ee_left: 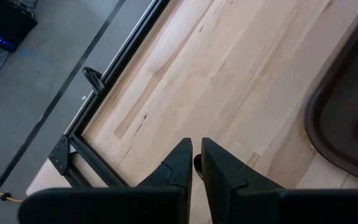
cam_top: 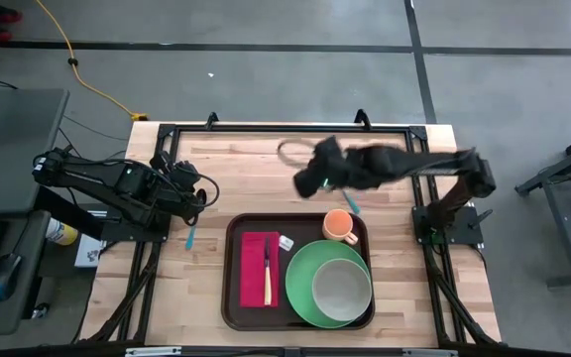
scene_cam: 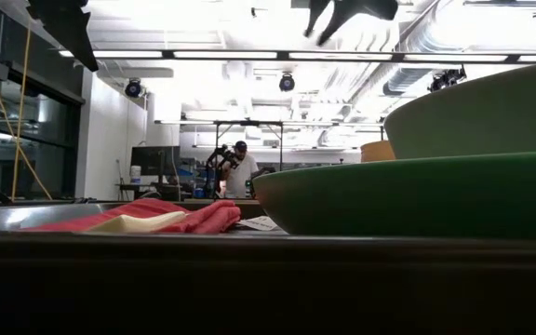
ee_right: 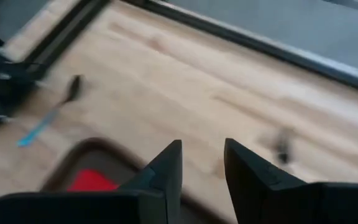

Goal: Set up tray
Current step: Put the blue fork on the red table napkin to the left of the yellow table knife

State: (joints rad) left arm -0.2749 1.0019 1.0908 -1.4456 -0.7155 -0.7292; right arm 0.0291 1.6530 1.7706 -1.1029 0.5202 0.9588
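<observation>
The dark brown tray (cam_top: 234, 297) lies near the table's front edge. It carries a red napkin (cam_top: 254, 270) with a pale-handled utensil (cam_top: 267, 278) on top, a green plate (cam_top: 303, 273) with a bowl (cam_top: 342, 286) in it, and an orange cup (cam_top: 339, 227). A blue-handled spoon (cam_top: 191, 236) lies on the table left of the tray. My left gripper (ee_left: 196, 155) hangs slightly open above that spoon. My right gripper (ee_right: 202, 155) is open and empty, high over the table behind the tray, blurred in the high view (cam_top: 310, 178).
A small white item (cam_top: 285, 241) lies on the tray by the napkin. A blue utensil end (cam_top: 352, 205) shows on the table under my right arm. A black frame (cam_top: 266, 129) borders the table. Bare wood lies behind the tray. A person (scene_cam: 240, 172) stands far back in the room.
</observation>
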